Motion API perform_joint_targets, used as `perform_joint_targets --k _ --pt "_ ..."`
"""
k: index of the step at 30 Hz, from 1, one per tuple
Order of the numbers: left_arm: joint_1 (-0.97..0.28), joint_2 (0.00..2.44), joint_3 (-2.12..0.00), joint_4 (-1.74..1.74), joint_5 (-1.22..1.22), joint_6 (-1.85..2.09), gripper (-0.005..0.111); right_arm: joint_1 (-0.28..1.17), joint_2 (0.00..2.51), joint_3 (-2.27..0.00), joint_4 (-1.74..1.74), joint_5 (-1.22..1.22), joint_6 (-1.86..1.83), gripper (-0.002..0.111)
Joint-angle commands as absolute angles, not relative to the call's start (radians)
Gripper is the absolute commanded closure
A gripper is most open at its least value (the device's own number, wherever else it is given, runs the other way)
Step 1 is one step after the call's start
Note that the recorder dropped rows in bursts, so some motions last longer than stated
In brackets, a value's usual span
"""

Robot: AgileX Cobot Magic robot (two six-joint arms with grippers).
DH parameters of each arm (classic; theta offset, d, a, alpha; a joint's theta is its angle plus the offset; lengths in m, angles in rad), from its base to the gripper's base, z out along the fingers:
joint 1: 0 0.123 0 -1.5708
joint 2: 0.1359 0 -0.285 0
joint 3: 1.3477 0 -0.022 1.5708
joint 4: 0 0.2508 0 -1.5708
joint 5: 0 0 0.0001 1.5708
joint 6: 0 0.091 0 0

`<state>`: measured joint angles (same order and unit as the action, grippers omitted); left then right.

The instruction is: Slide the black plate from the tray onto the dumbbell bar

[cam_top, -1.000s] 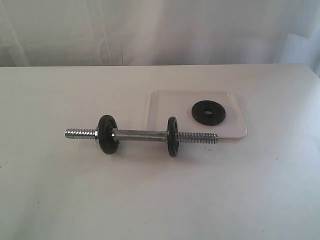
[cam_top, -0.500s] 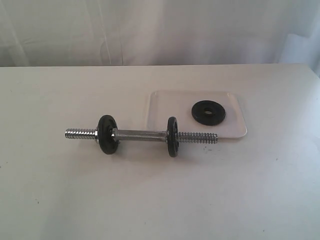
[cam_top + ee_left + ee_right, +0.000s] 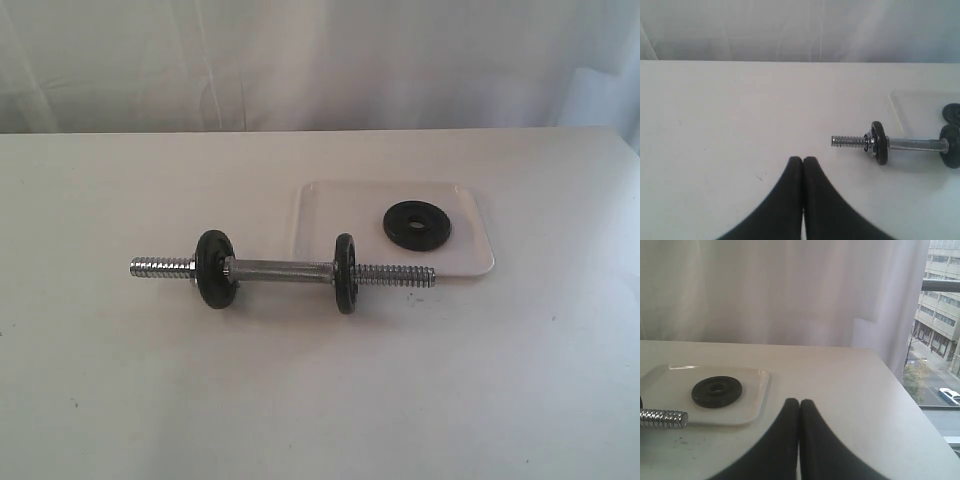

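My right hand point(image 3: 799, 402) has its two fingers pressed together with nothing between them. It is well above the counter point(image 3: 855, 390), near the tray point(image 3: 752, 390) but not touching it. The black plate point(image 3: 716, 391) lies flat in that tray, hole upward, apart from the rim on every side. My left hand point(image 3: 803, 160) is pressed together and empty as well, high above the counter, well apart from the dumbbell bar point(image 3: 917, 145).

The bar lies on its side in front of the tray. It carries two discs point(image 3: 214, 269) point(image 3: 345, 273), and its free threaded end point(image 3: 400, 274) reaches the tray's near edge, close to the plate.

The step in hand, as I judge it, is the pickup, and it has not begun. I would spread the right hand first, then come down with one finger into the centre hole and the other outside the raised rim, since a flat disc offers no side to pinch. Once it is lifted I would turn it upright, line the hole up with the threaded end and push it inward along the bar. The bar looks free to roll, so I would bring the left hand in to steady its far end.
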<state>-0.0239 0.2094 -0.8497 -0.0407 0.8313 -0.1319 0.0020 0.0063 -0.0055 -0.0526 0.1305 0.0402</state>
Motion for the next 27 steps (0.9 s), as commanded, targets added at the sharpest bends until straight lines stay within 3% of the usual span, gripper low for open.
perform_joint_targets --k 1,19,27 --pt "-0.023 0.330 -0.927 -0.053 0.892 -0.063 0.107 0.000 0.000 0.000 -0.053 0.118 0.043 0.108" --pt "-0.023 0.867 -0.958 -0.155 0.719 0.169 0.107 0.000 0.000 0.000 -0.053 0.118 0.043 0.108" --pt "-0.023 1.111 -1.095 -0.309 0.814 0.334 0.107 0.000 0.000 0.000 -0.053 0.118 0.043 0.108"
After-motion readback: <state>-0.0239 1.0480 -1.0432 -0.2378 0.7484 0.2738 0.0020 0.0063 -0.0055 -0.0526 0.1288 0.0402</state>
